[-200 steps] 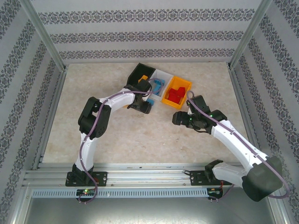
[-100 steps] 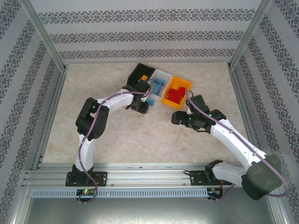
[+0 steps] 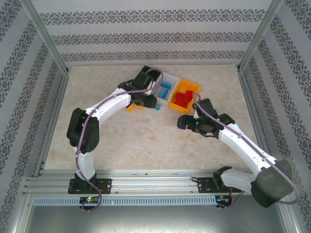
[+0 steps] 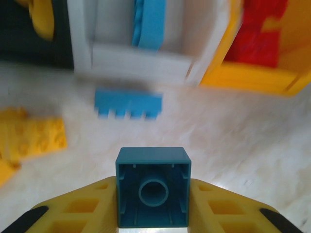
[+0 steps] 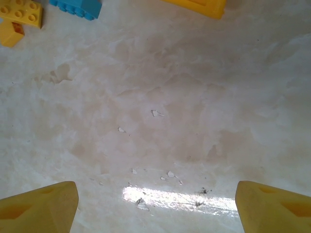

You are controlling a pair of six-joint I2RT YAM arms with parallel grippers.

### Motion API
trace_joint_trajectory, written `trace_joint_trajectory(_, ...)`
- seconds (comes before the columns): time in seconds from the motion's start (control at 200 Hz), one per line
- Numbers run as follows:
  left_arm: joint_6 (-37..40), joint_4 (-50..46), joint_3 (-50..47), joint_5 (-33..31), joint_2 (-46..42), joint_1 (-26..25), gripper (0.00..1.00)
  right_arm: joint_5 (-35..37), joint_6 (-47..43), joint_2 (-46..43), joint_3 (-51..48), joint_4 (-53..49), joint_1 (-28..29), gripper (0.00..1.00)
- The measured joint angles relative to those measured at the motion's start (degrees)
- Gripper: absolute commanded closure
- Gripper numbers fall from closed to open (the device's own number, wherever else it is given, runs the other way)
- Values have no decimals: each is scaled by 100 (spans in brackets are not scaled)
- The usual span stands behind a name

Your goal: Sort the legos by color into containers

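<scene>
My left gripper hangs just in front of the containers, shut on a small square blue lego whose hollow underside faces the camera. Ahead of it a flat blue lego lies on the table before the white bin, which holds a blue brick. Yellow legos lie to the left. The orange-yellow bin holds red bricks. The black bin has a yellow piece in it. My right gripper hovers open over bare table, its fingertips wide apart.
The three bins stand joined in a slanted row at the back centre of the marble-patterned table. Metal frame posts and patterned walls close in the sides. The left arm stretches across the black bin. The table surface under the right gripper is chipped.
The left gripper closed on the blue lego and rose toward the bins, its arm stretching out; the yellow legos on the table are now uncovered. The right gripper opened slightly wider.
</scene>
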Motion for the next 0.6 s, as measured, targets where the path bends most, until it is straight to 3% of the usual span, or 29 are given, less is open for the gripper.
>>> trace_joint_trajectory(0.37,94,-833,3775,7,2378,177,65,-90,22,61,-4,166,0,15)
trace_joint_trajectory(0.485,94,-1102,4496,37,2865,177,65,-90,22,61,-13,170,0,15)
trace_joint_trajectory(0.6,94,-1220,4612,42,2946,188,65,-90,22,61,-50,170,0,15)
